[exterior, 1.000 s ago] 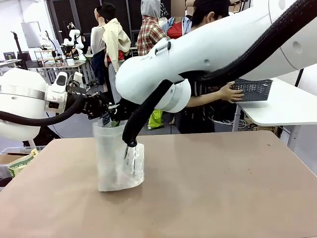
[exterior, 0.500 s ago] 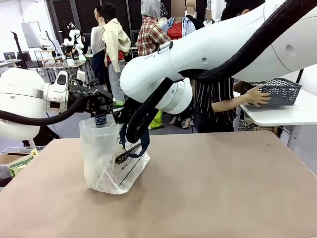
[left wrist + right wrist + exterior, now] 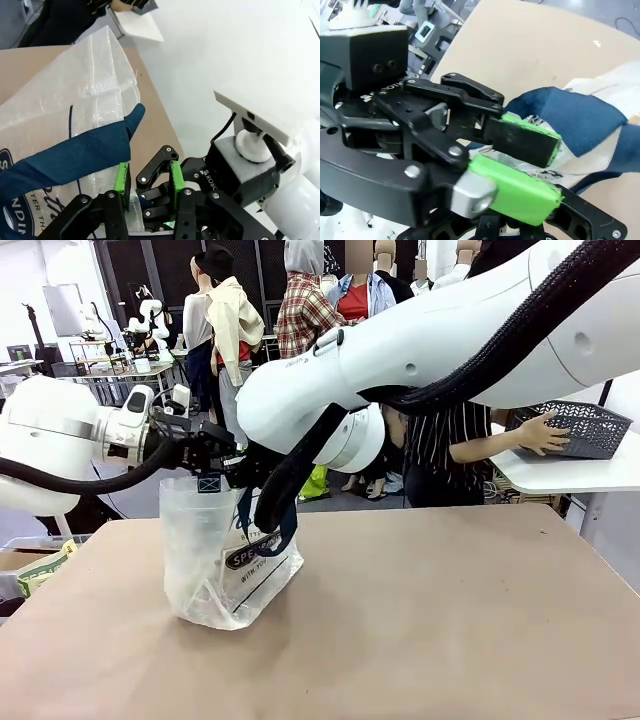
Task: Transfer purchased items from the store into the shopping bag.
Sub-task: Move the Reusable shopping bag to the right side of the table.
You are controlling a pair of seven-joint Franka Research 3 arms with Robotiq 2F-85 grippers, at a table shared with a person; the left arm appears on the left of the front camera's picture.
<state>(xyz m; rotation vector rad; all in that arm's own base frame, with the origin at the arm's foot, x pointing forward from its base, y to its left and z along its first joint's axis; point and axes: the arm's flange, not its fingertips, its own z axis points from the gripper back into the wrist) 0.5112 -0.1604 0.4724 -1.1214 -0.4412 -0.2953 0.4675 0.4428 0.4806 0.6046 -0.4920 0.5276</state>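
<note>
The shopping bag (image 3: 215, 560), translucent with black lettering, stands on the brown table (image 3: 450, 620) left of the middle. My left gripper (image 3: 213, 458) hovers at its rim. In the left wrist view its green pads (image 3: 121, 176) stand apart, open, with the clear plastic (image 3: 85, 100) and the navy strap (image 3: 65, 155) beside one pad. My right gripper (image 3: 250, 468), largely hidden behind its own arm, is shut on the bag's top, and the navy strap (image 3: 268, 520) hangs from it. The right wrist view shows the strap (image 3: 570, 115) and the left gripper's pads (image 3: 527, 137). The purchased items are out of view.
A person at the far side rests a hand on a dark grey mesh basket (image 3: 585, 428) on a white side table (image 3: 570, 470). A box with a green-printed pack (image 3: 40, 570) sits off the table's left edge. The right arm's bulk crosses the upper middle.
The bag has spread wider, its lettering now facing me. My left jaws have opened. The person has shifted the mesh basket to the right.
</note>
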